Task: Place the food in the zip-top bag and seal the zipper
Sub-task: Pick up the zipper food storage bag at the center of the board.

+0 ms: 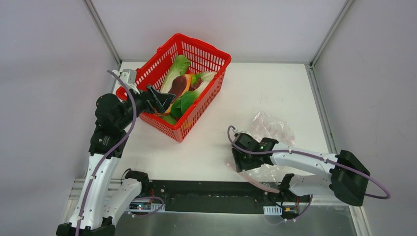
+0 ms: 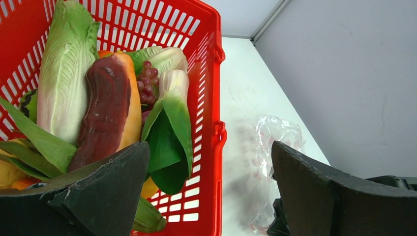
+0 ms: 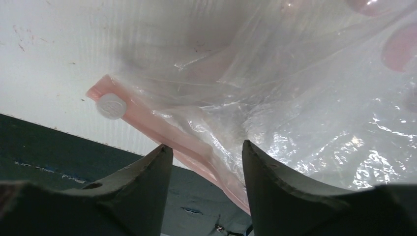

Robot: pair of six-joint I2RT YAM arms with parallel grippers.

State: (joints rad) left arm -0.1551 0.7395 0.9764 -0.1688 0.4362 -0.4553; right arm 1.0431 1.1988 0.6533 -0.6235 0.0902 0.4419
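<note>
Food (image 1: 179, 88) sits in the basket (image 1: 199, 112); the bag (image 1: 270, 129) lies right of it.

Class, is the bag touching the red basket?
Apart. The top view shows bare table between the bag and the basket.

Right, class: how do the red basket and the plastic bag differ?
The basket is red, stiff mesh; the bag is clear, crinkly film with pinkish dots. The basket is heaped with toy food; the bag shows none inside. The basket stands far left by the left gripper; the bag lies near right at the right gripper. Both rest on the white table.
</note>
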